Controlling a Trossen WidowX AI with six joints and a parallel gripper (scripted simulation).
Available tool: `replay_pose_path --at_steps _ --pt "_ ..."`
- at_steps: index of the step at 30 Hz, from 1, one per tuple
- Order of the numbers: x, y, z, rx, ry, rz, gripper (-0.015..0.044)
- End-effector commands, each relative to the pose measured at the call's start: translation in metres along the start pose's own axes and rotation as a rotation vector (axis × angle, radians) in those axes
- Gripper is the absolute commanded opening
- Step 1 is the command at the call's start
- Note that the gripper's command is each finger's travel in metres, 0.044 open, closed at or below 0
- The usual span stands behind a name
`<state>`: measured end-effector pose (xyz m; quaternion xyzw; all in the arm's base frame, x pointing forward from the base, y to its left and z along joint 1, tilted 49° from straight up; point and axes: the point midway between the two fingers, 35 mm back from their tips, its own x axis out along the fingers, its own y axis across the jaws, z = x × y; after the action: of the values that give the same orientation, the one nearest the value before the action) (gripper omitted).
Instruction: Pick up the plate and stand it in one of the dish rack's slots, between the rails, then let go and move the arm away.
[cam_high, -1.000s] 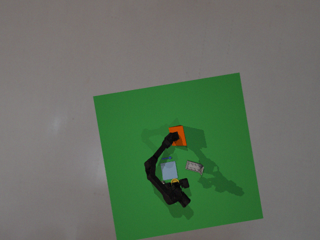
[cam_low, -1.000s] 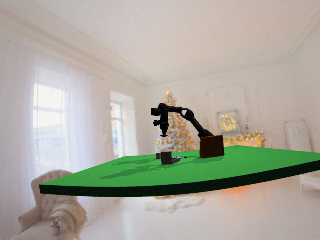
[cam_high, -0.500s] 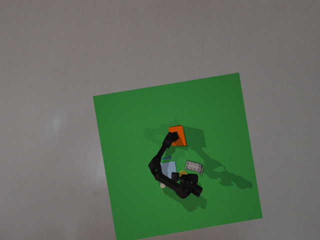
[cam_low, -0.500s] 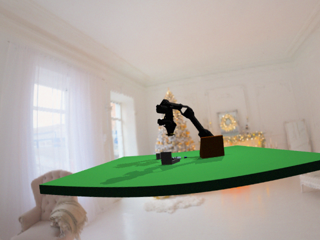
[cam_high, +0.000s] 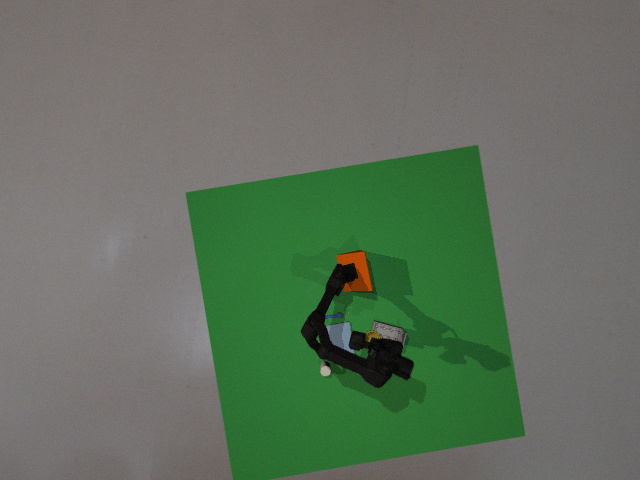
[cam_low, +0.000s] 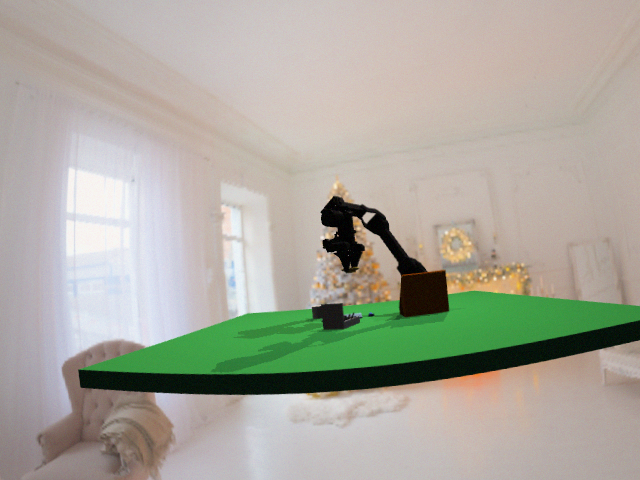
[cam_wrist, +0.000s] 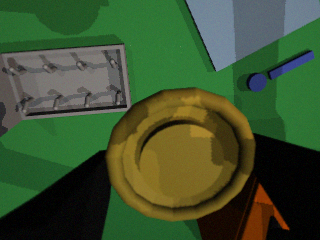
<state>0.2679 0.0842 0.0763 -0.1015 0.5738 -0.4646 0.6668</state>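
Above green table (cam_wrist: 165, 45), hand (cam_wrist: 175, 200) clamps plate (cam_wrist: 181, 154).

Setting: a bright home living room; lit Christmas tree (cam_low: 347, 268) at 12 o'clock; curtained windows (cam_low: 98, 242) at 9 o'clock; tufted armchair (cam_low: 82, 413) at 7 o'clock.

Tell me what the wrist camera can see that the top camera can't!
Only the wrist view shows the gold plate's raised rim and sunken middle up close, and the little pegs in two rows inside the grey dish rack.

Only the top view shows the whole black arm, a white cylinder and the full green table.

Both show the plate held in the hand beside the rack, not yet over it, plus the pale blue mat and a small blue spoon-like thing.
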Motion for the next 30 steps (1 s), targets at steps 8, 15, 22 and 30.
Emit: replay_pose_path --at_steps 8,15,22,30 --pt "0.031 0.003 -0.007 -0.17 0.174 0.099 0.0" --pt "0.049 0.007 -0.01 -0.287 0.262 0.201 0.0" --pt "0.065 0.011 -0.014 -0.399 0.322 0.325 0.0" --pt "0.081 0.015 -0.016 -0.521 0.35 0.486 0.0"
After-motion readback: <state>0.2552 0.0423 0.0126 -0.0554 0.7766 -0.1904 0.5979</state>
